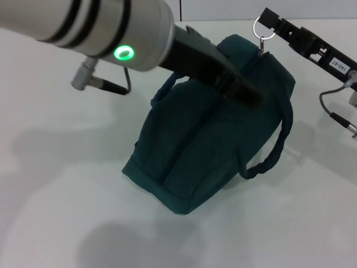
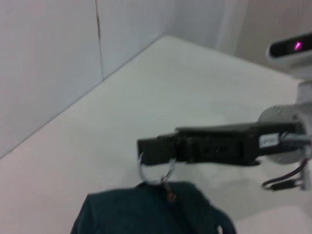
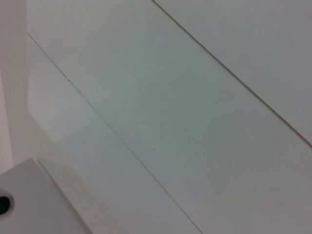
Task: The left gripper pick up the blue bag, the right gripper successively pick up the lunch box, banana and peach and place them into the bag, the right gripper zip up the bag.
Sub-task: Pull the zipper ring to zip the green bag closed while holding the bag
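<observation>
Teal fabric of the blue bag (image 1: 215, 134) stood on the table (image 1: 56, 195), the left gripper (image 1: 245, 92) pinching its top. The right gripper (image 1: 266, 23), pressed onto the zipper ring (image 1: 263, 29), risked slipping off if it pulled askew.

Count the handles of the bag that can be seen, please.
2: one handle hangs on the bag's right side, the other loops at its left, partly behind the left arm.

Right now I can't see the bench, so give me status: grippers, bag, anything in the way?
Left gripper down on the blue bag, shut on its top. Right gripper shut on the zipper ring at the far end. No obstruction visible.
</observation>
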Robot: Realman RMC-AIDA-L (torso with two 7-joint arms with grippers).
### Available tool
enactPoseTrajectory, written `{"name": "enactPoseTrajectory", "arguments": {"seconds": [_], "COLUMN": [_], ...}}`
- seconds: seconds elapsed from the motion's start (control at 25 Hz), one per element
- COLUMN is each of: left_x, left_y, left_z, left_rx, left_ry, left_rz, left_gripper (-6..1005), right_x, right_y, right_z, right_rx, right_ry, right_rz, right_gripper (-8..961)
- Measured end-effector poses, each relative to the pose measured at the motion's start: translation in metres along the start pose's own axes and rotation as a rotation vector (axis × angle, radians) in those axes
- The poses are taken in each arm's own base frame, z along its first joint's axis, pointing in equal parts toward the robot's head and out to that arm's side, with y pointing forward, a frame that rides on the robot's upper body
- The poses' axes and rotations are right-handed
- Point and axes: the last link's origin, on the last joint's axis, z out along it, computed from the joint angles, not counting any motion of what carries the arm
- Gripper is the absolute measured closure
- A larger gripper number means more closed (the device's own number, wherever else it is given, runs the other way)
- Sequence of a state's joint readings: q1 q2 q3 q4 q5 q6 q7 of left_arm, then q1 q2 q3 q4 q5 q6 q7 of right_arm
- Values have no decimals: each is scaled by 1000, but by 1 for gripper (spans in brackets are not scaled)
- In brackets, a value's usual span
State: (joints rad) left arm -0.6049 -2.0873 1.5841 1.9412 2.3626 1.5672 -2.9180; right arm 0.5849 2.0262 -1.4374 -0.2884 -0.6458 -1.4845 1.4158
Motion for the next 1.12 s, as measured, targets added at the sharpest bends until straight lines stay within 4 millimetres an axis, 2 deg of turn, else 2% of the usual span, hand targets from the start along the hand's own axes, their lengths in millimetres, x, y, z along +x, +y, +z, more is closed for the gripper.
{"name": "enactPoseTrajectory", "arguments": {"seconds": [0.2, 0.48, 0.8, 1.12], "left_x": [-5, -8, -15, -16], "left_y": [-5, -3, -6, -7], "left_z": [11, 15, 14, 14], "left_rx": [47, 61, 61, 70], "left_ry": [-55, -73, -63, -56], "left_rz": [-10, 4, 31, 41], "left_gripper": [131, 132, 302, 635], "right_x": [0, 0, 0, 2], "right_y": [0, 1, 1, 1], "right_z": [0, 1, 1, -2], "right_rx": [-1, -6, -9, -5], "right_ry": [1, 1, 1, 1], "right_rz": [0, 1, 9, 17], "right_gripper": [894, 894, 893, 892]}}
